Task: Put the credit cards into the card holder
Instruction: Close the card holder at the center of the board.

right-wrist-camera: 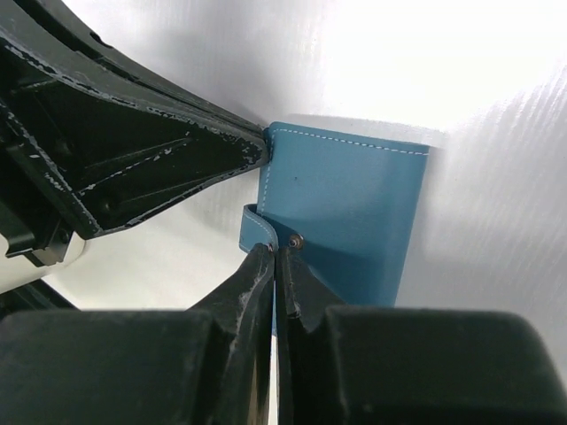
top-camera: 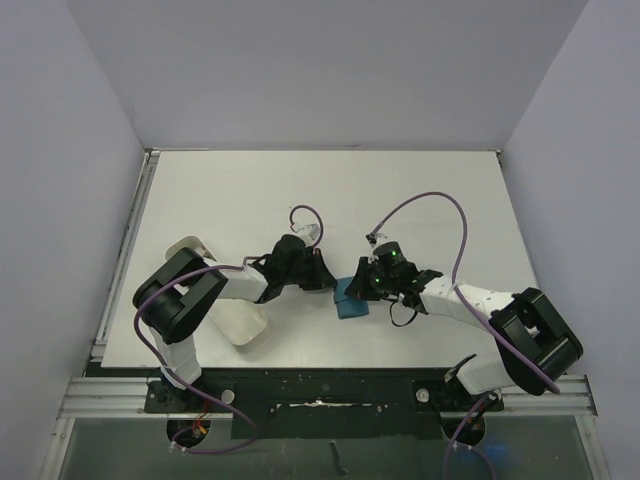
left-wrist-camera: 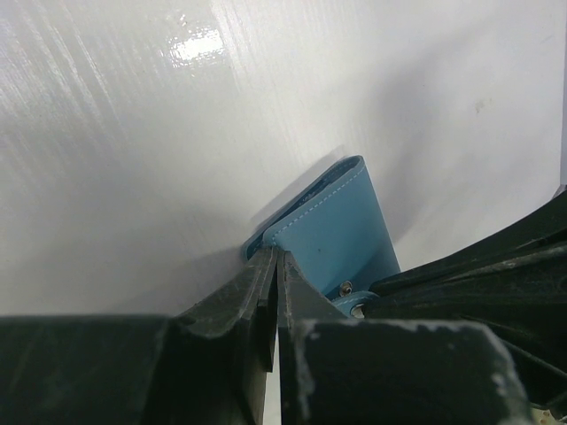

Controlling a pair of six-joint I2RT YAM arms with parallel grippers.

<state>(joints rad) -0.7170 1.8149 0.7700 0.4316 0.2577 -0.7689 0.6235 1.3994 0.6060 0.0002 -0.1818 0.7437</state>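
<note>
The teal card holder (top-camera: 352,305) is held tilted up at the white table between my two grippers. My left gripper (top-camera: 328,284) has its jaws pressed together on the holder's corner (left-wrist-camera: 276,255). My right gripper (top-camera: 362,292) is shut on the holder's strap tab (right-wrist-camera: 255,226), its tips (right-wrist-camera: 276,251) right beside the small snap stud (right-wrist-camera: 295,241). The holder's blue face (left-wrist-camera: 341,226) (right-wrist-camera: 354,212) shows stitched edges and looks folded shut. The credit cards are out of view in every view.
A white oblong tray (top-camera: 243,325) lies under my left arm near the table's front edge. Purple cables (top-camera: 440,200) loop above the right arm. Grey walls close in on the left, right and back of the table (top-camera: 330,190).
</note>
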